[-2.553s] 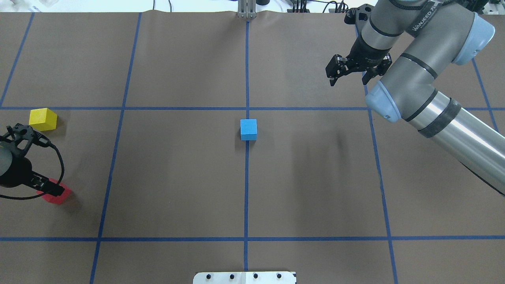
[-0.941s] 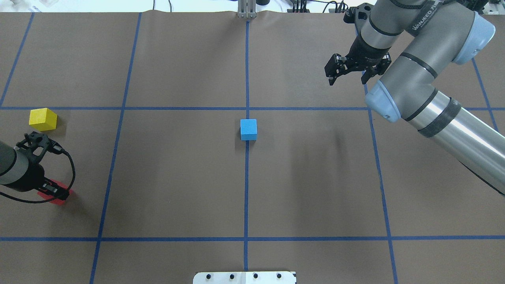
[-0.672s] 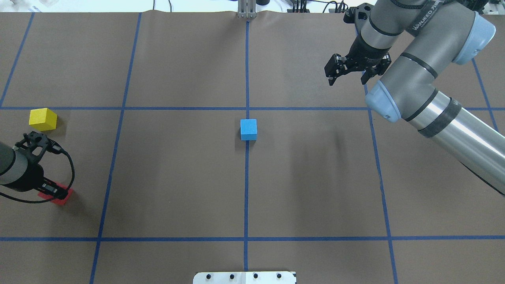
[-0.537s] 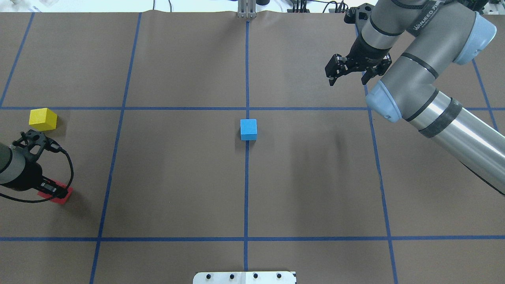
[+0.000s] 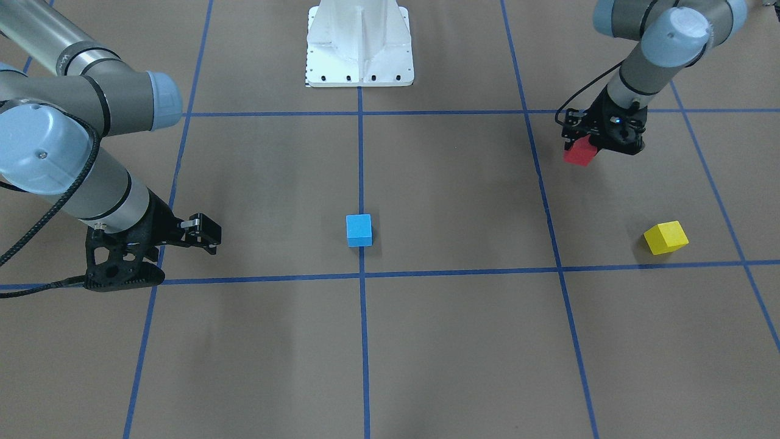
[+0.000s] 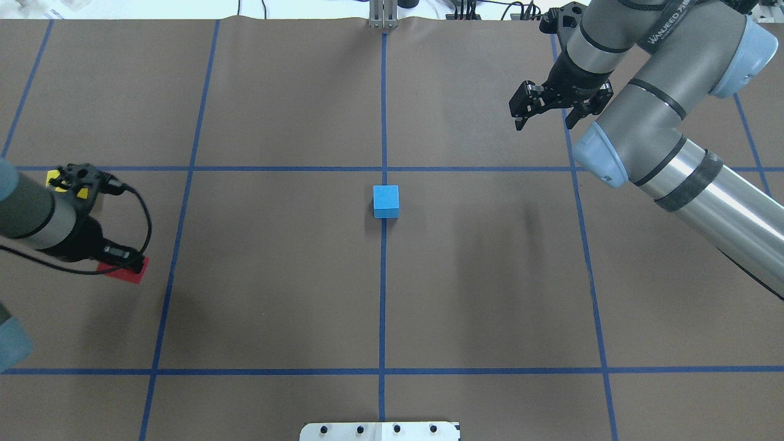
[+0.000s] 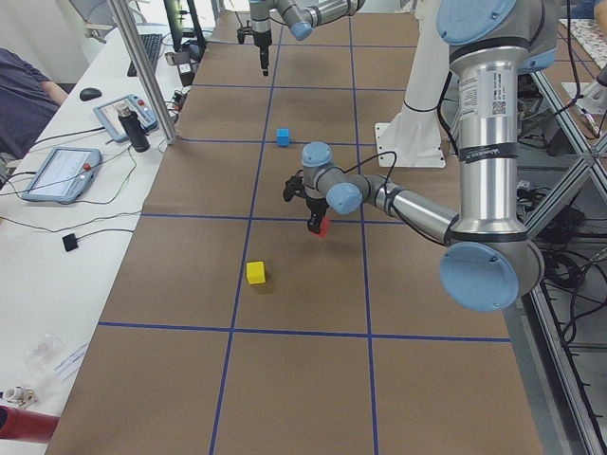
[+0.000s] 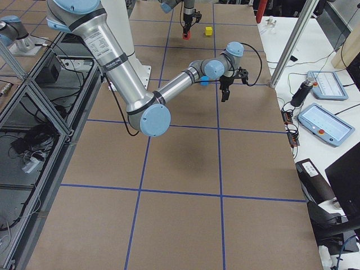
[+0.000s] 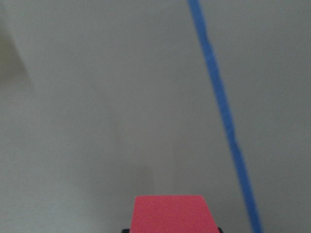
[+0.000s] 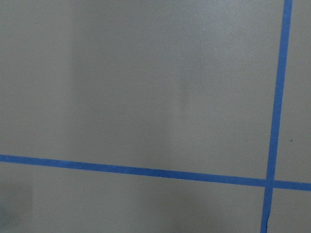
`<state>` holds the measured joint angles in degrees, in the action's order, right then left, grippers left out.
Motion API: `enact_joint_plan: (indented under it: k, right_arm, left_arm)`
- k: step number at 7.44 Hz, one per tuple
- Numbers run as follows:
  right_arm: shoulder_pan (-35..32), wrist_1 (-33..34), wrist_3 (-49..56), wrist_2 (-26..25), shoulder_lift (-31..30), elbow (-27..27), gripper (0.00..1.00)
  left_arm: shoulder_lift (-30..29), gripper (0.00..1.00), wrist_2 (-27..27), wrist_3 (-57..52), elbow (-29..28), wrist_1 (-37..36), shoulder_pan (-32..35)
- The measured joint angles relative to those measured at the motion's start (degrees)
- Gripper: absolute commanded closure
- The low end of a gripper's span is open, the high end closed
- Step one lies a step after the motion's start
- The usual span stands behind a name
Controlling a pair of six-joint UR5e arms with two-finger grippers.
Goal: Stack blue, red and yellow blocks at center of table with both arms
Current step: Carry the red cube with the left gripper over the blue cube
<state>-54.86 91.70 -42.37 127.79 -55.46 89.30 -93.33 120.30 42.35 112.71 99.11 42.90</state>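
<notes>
Compared with the earlier frames, the left gripper sits farther inward, jaws clamped on the red block. The yellow block lies on the table. Best practice: carry level over the central blue block, square the edges, lower gently. The right gripper hangs with jaws apart.
</notes>
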Motion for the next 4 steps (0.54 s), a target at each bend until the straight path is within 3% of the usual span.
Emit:
enact_joint_plan:
  k: [2,4]
  right_arm:
    - [-0.1,0.0,0.0,0.0,0.0,0.0,0.01]
    - [-0.1,0.0,0.2,-0.1,0.0,-0.3,0.01]
  left_arm:
    - [-20.4,1.00,0.1,3.2,-6.2,-19.8,-0.1]
    - [-34.1,1.00,0.6,4.8,-15.9,-25.7,-1.1]
